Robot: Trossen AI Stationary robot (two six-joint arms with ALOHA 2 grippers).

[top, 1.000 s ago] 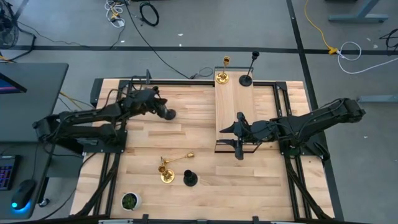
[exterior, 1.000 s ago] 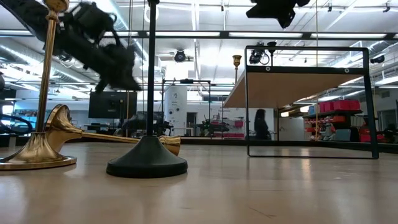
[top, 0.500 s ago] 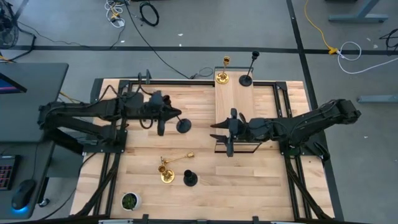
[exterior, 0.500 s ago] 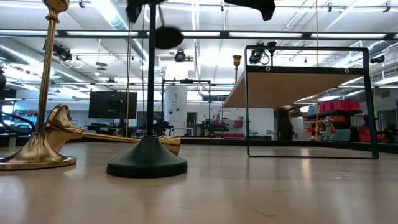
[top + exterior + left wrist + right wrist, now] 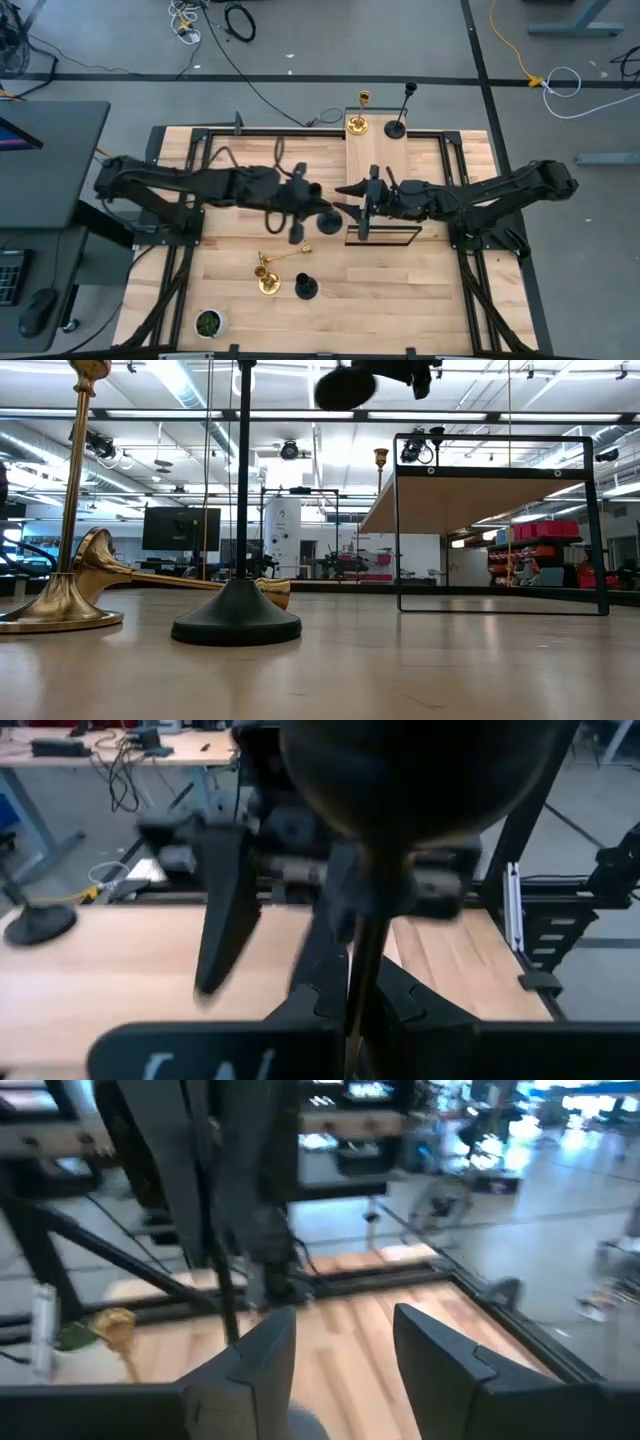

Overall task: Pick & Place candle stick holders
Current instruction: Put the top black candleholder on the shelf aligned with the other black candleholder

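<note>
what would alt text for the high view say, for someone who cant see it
Seen from above, the two dark arms meet mid-table: the left tool carries a black candle stick holder toward the open right tool beside a raised wooden shelf. A gold holder and a black one stand on the shelf's far end; two gold holders, another black and a small plant pot sit near the front.

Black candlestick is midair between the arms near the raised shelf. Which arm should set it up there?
Right, probably: the right gripper, open, already hangs at the shelf, facing the left gripper that carries the black candlestick.
</note>
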